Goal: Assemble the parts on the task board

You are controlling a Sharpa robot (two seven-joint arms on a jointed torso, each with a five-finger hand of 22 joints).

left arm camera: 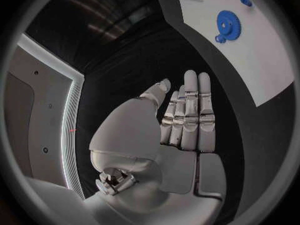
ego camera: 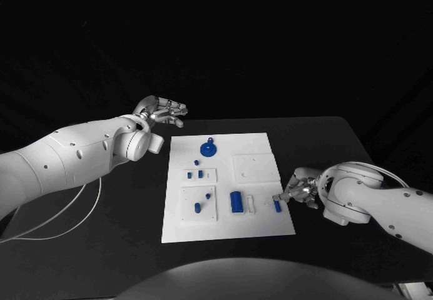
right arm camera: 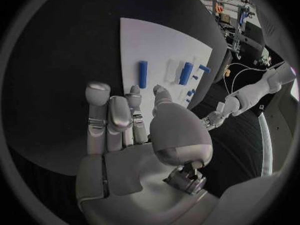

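Blue peg [ego camera: 277,204] at the board's [ego camera: 257,228] near right edge is the likely pick: right hand [ego camera: 298,189] beside it, fingers apart, empty; left hand [ego camera: 161,110] flat, empty, far left.

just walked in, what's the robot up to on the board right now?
It is assembling blue parts on the white task board. Neither hand holds anything at this moment. The right hand is at the board's right edge, fingers apart, close to a small blue peg lying there. The left hand is raised off the board's far left corner, open. A blue gear, a blue cylinder and a few smaller blue pieces sit on the board.
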